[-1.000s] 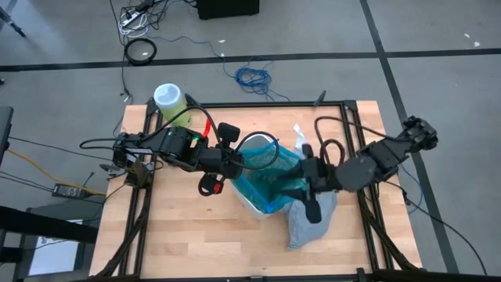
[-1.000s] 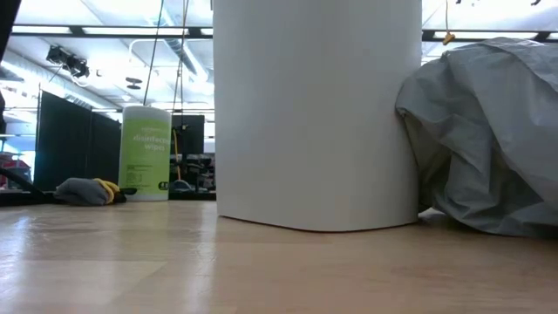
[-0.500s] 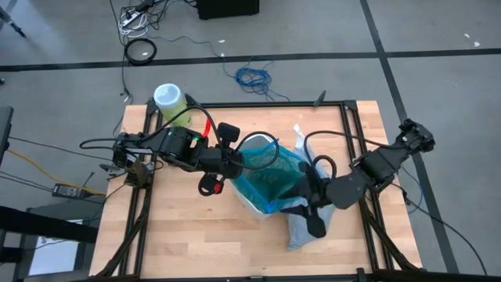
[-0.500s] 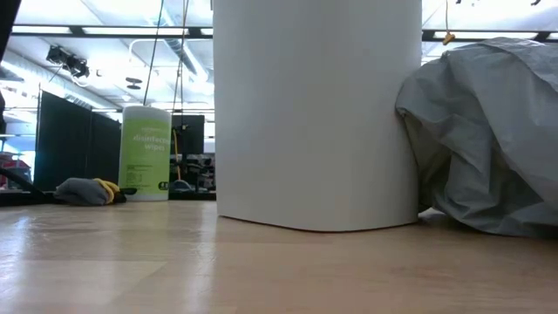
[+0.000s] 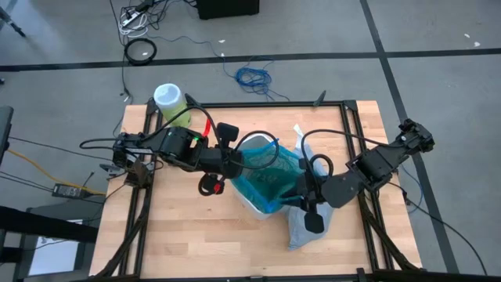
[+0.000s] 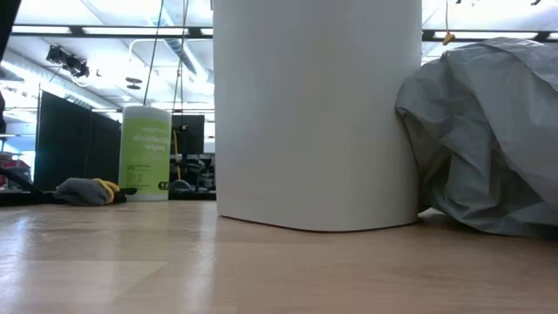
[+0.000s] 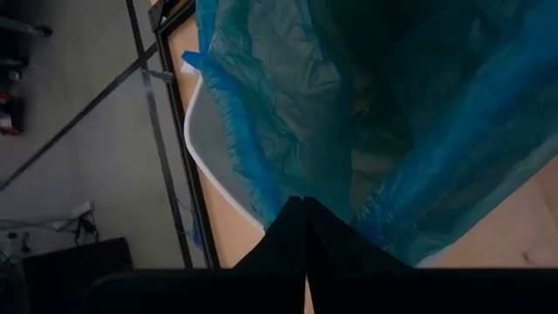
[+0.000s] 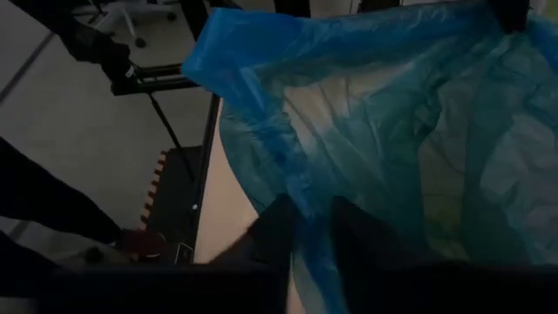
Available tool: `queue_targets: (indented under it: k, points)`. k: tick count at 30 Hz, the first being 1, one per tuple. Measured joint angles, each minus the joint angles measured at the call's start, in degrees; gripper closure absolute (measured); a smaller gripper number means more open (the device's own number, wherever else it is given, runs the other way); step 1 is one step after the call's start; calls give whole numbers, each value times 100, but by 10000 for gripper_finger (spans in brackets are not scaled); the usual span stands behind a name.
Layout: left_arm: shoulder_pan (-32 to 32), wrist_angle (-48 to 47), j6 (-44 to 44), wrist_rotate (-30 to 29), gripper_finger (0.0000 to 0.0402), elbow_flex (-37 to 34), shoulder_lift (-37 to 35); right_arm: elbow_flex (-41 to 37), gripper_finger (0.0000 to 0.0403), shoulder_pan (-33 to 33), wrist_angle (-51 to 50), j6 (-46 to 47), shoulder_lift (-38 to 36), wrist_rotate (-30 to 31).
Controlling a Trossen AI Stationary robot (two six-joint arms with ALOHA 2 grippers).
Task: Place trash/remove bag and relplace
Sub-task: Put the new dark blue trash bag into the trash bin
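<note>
Now a white bin is seen near the middle of the table, and a teal bag is spread over its open top. The left gripper is placed at one side of the bin's rim, and its fingers are pressed tight together on the edge of the teal bag. The right gripper is placed at the other side of the rim. Its fingers are set close, with a thin fold of the teal bag between them, so the bag is pinched there too. The grey bag is left in a crumpled heap on the table, just beside the bin, under the right arm. In the low view the grey bag is seen touching the bin's side. No trash can be made out; the inside of the bin is hidden by the teal bag. A green tub of wipes is stood at a far corner of the table, well apart from the bin. A grey and yellow cloth is laid near the tub.
</note>
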Motion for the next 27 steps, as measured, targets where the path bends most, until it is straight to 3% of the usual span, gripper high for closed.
queue_targets:
  k: [2, 4, 9, 14, 27]
  points:
    - [0, -27, -162, 0, 400, 0, 0, 0, 380, 10, -5, -1, 0, -24]
    - [-34, -30, -311, -2, 400, 0, 0, 0, 394, 12, -8, 20, 0, -89]
    - [-193, -30, -574, -17, 400, -2, -84, 0, 378, 14, -15, 103, 0, -101]
    - [-353, -30, -733, -15, 400, -2, -133, 0, 400, 30, -136, 168, 0, -98]
    - [-450, -28, -1048, 149, 400, -2, -145, 0, 402, 215, -326, 516, 0, -96]
